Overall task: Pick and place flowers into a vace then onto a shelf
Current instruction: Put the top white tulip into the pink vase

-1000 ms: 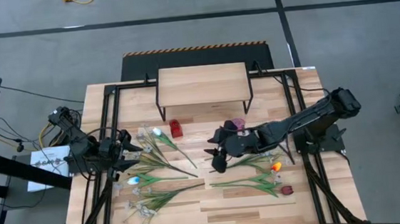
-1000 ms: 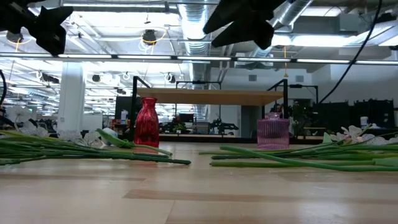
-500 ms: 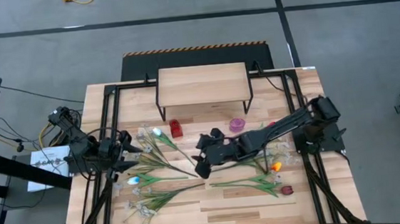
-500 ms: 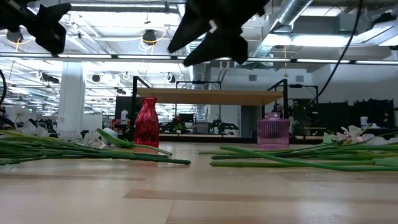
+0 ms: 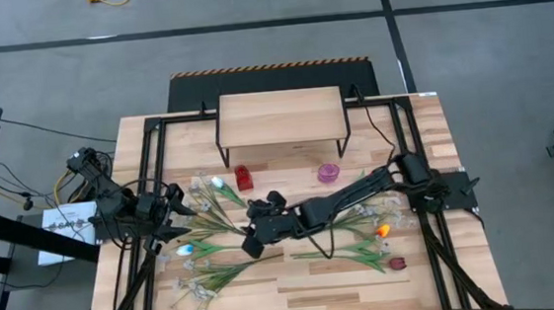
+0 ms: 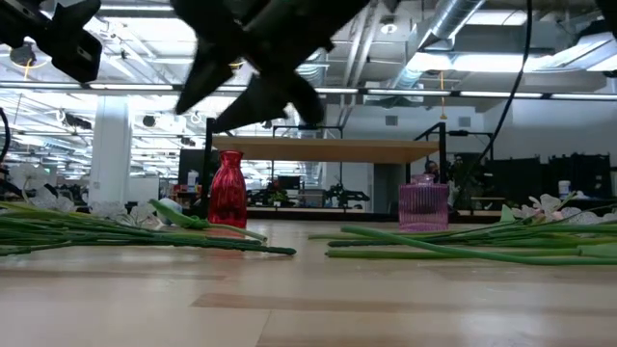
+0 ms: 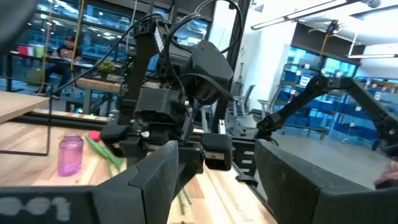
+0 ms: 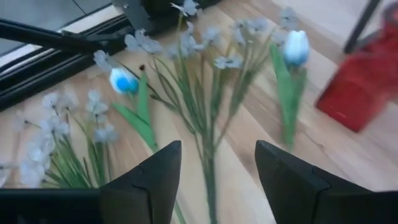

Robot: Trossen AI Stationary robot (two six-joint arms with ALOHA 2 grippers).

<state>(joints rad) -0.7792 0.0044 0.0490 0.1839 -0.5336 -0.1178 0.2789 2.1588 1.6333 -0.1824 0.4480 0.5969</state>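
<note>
Reaching far across the table (image 5: 298,297) from the shelf's right side, the right arm held its gripper (image 5: 254,242) above the flowers (image 5: 224,211) that lay in front of the red vase (image 5: 243,177). Its two fingers (image 8: 137,180) stood wide apart with nothing between them; below them, in the wrist view, lay green stems, a spray of small pale blossoms (image 8: 99,109) and a white tulip (image 8: 296,46) beside the red vase. The shelf (image 5: 279,116) stood at the table's far edge, its board bare. Just in front of the shelf stood the red vase, upright, and to its right the purple vase (image 5: 329,173), also upright; neither held a flower. A second group of flowers (image 5: 369,252), with an orange tulip (image 5: 383,231) and a dark red tulip (image 5: 396,262), lay flat in front of the purple vase. The left gripper (image 5: 175,222) waited at the table's left side, well left of the shelf, near the outer stems, its fingers (image 7: 155,180) spread and empty. From table height, the right arm hung as a dark shape above the red vase.
</note>
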